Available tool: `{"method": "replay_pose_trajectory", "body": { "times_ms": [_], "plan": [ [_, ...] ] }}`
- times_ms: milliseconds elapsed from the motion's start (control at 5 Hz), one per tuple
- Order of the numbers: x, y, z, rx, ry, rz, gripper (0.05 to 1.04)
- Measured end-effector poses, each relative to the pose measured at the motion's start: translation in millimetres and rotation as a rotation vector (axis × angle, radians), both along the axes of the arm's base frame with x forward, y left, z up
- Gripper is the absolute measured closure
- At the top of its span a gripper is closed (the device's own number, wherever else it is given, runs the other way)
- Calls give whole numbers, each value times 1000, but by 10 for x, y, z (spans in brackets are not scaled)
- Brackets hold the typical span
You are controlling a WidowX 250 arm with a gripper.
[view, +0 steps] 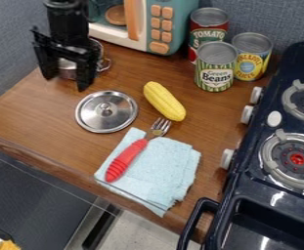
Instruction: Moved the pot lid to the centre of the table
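The pot lid [106,111] lay flat on the wooden counter [36,111] – between the gripper [66,83] and the blue cloth [161,168], with the yellow corn [164,101] near it. The gripper hung by a metal pot [68,73] – its fingers spread wide apart. A red-handled fork [126,160] rested partly on the cloth.

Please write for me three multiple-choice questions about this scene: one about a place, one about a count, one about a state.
1. Where does the grip of the red-handled metal fork rest?
A) on the black stove
B) inside the microwave
C) on the pale blue cloth

2. How many labelled metal food cans stand together?
A) three
B) two
C) five

3. How does the round silver metal lid lie?
A) knob down
B) knob up
C) on its edge

Key:
1. C: cloth shows all around the grip.
2. A: red, green and yellow labels.
3. B: its knob is on the upper face.
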State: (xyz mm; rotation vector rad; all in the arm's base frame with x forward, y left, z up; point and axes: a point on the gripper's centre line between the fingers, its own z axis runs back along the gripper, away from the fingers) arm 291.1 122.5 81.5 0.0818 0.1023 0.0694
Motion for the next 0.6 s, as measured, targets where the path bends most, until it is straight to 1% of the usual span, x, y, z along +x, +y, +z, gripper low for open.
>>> {"method": "replay_pose_trajectory", "body": {
  "times_ms": [200, 400, 600],
  "plan": [
    [57, 7, -19, 9, 10, 12, 83],
    [61, -13, -31, -7, 11, -11, 83],
    [107, -21, -36, -16, -14, -61, 83]
  ]
}}
